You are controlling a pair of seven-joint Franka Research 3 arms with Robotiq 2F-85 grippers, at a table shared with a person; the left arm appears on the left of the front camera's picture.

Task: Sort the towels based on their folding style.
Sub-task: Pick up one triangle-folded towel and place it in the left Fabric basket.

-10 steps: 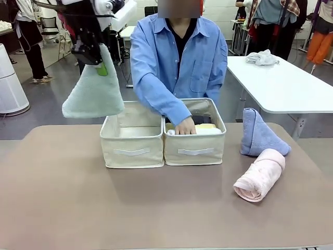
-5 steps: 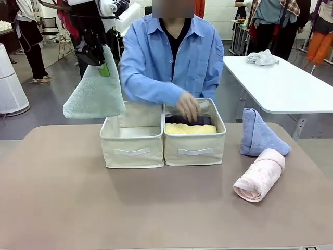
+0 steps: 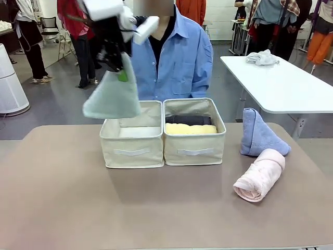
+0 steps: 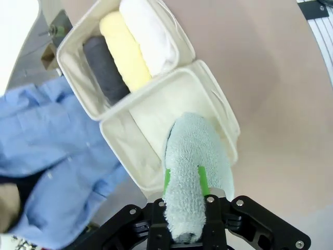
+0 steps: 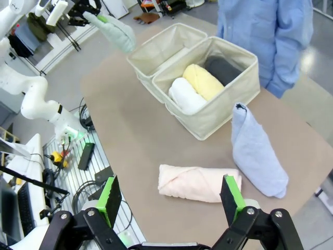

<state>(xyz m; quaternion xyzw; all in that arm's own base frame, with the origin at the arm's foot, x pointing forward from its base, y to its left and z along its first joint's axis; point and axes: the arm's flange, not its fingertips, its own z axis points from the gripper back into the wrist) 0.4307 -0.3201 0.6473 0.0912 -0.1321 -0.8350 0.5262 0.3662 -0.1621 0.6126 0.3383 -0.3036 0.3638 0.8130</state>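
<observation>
My left gripper (image 3: 122, 76) is up in the air, clamped on the narrow top end of the green towel (image 3: 112, 97), which hangs down from my pads as a wide triangle. Seen from the front, it hangs at the far left corner of the left box (image 3: 131, 151); from my left wrist, the towel (image 4: 196, 148) hangs over that box's opening, with the green fingers (image 4: 167, 179) pressed to its sides. The right box (image 3: 195, 151) touches the left one and holds three rolls side by side: the grey roll (image 3: 188, 120) farthest from me, the yellow roll (image 3: 190, 129) in the middle, and the white roll (image 5: 186, 96) nearest. My right gripper (image 5: 170, 194) hovers above the table (image 3: 62, 198) with its jaws spread wide and nothing between them. Below it lies the pink roll (image 5: 197, 182), and just beside that is the blue towel (image 5: 257, 151), a triangle to the right of the boxes. A person (image 3: 177, 57) in a blue shirt stands behind the boxes.
</observation>
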